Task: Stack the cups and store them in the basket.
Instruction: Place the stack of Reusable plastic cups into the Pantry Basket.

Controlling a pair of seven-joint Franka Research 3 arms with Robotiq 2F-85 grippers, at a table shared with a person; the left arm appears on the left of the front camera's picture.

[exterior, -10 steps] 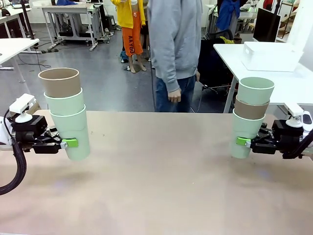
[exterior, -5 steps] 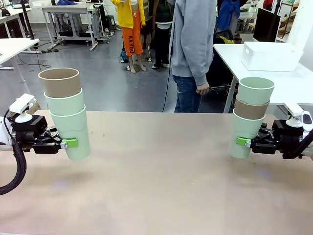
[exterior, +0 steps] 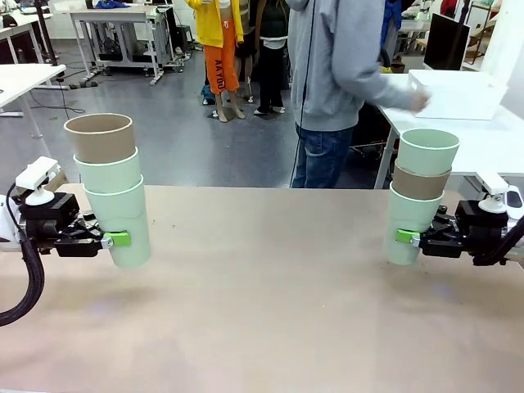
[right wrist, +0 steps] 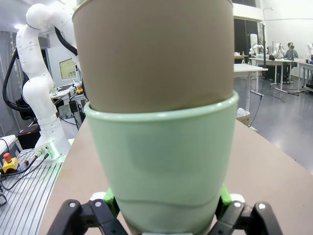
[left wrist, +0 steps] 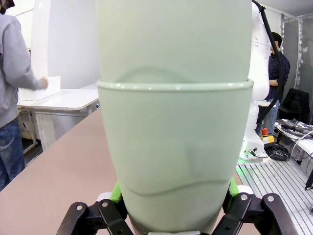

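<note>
We hold 2 stacks of 3 cups each. The left gripper (exterior: 123,239) is clamped low on the bottom mint cup of the left stack (exterior: 110,180), which leans a little and appears raised off the table (exterior: 270,295); a tan cup tops it. The right gripper (exterior: 407,237) is clamped the same way on the bottom mint cup of the right stack (exterior: 419,192), with a tan cup in the middle. In both wrist views the green pads press the cup wall from either side.

We judge the cups light and stiff, with smooth tapered walls that could slide out of a squeeze. The upper cups only sit nested, so a strong tilt may shed them. The lowest cup's wall, below the next rim, looks like the safest hold.

The basket (exterior: 454,97) sits on a white side table (exterior: 491,139) far to the right, well apart from both stacks. A person (exterior: 336,65) has a hand (exterior: 419,100) at its near end. The gap between the tables and that person lie between us and the basket.
</note>
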